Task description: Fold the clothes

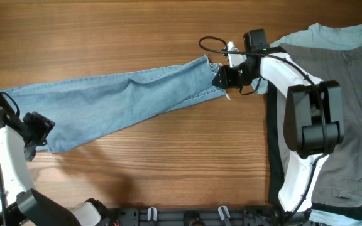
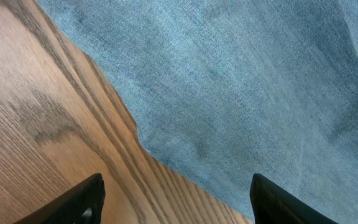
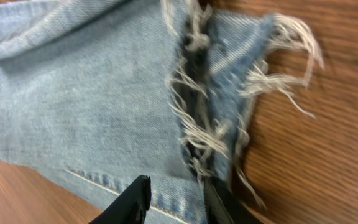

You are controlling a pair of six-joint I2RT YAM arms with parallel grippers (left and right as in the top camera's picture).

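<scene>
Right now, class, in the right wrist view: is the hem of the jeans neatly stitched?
No, the hem of the jeans is frayed, with loose pale threads straggling out over the wooden table.

overhead is bright and even, only faint soft shadows on the table. right wrist view's pretty blurry, the frayed hem looks smeared.

left white-and-black jointed arm bent at the table's left edge, wrist turned right | left black two-finger gripper raised, fingers spread wide | right white-and-black jointed arm folded, forearm reaching left | right black two-finger gripper low, right fingers narrowly apart, grip unclear
</scene>
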